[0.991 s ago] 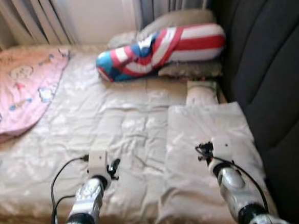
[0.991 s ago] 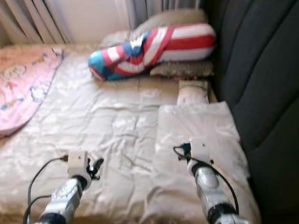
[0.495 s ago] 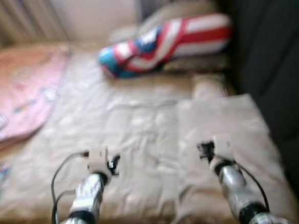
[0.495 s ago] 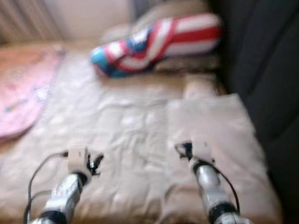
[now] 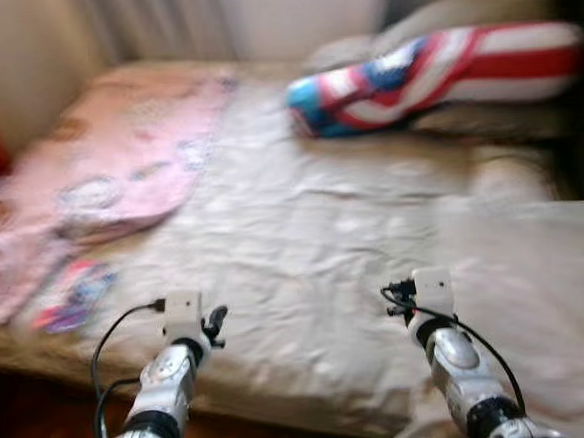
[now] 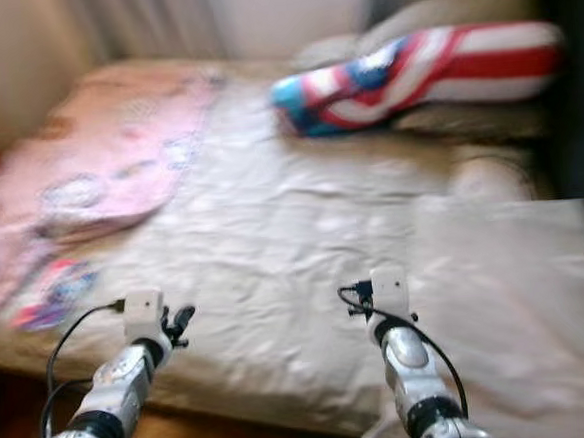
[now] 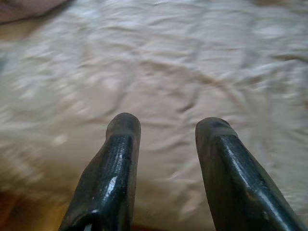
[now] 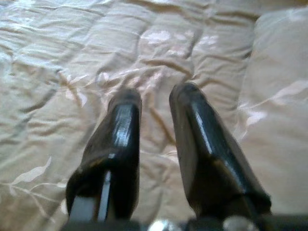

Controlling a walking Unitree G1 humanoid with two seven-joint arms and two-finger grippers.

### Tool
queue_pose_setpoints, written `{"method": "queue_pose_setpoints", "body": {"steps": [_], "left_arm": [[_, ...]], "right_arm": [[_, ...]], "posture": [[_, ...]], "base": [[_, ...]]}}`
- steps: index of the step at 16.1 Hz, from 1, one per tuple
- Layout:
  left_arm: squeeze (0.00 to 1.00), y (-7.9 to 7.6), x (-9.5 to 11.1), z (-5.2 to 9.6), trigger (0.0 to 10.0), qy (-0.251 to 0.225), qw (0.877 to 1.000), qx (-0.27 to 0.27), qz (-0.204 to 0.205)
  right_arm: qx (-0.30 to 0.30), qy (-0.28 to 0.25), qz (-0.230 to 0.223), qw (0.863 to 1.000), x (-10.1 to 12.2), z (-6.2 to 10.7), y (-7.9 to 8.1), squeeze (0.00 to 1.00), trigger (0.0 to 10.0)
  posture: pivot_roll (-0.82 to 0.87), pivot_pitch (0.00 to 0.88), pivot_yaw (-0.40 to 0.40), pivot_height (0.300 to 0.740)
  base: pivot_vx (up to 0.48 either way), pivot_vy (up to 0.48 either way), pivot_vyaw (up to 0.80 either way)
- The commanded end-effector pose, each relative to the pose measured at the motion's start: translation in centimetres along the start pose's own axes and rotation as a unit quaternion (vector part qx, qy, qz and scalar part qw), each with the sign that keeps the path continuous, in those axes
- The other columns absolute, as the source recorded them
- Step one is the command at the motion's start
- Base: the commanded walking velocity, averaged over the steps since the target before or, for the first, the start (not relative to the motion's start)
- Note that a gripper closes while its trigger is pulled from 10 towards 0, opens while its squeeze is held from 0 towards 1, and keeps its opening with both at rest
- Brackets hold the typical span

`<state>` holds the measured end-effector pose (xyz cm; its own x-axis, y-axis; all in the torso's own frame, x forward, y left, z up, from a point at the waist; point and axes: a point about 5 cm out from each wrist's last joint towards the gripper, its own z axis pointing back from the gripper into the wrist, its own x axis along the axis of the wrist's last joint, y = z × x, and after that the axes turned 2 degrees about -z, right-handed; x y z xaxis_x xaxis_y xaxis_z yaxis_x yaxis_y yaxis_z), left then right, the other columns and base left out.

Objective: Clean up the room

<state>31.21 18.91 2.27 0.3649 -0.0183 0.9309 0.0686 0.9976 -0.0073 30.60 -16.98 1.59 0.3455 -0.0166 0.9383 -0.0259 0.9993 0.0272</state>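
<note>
Black fingers (image 7: 120, 159) of the left gripper (image 7: 166, 126) stand parted with nothing between them, hovering over creased beige bedding (image 5: 303, 238); the right gripper (image 8: 153, 98) shows a narrower gap and is likewise empty above the same quilted cover; both silver arms reach forward side by side from the near edge of the bed, level and apart, neither touching cloth. Judging by this, the robot is at the looking-about stage of tidying, with nothing yet picked; the next move calls for choosing a piece and stepping closer to it. A pink blanket (image 5: 118, 171) lies rumpled on the robot's left, with a small colourful thing (image 5: 72, 295), too blurred to name, near the bed's edge beside it; a striped red, white and blue cushion (image 5: 432, 74) rests at the far end, well beyond either gripper.
</note>
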Motion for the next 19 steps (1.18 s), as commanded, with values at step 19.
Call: {"method": "queue_pose_setpoints", "body": {"steps": [19], "left_arm": [[0.00, 1.6, -12.4, 6.6, 10.0, 0.275, 0.960, 0.061, 0.005]], "right_arm": [[-0.110, 0.284, -0.085, 0.949, -14.4, 9.4, -3.3, 0.00, 10.0]], "posture": [[-0.03, 0.052, 0.042, 0.740]], "base": [[0.000, 0.271, 0.00]]}}
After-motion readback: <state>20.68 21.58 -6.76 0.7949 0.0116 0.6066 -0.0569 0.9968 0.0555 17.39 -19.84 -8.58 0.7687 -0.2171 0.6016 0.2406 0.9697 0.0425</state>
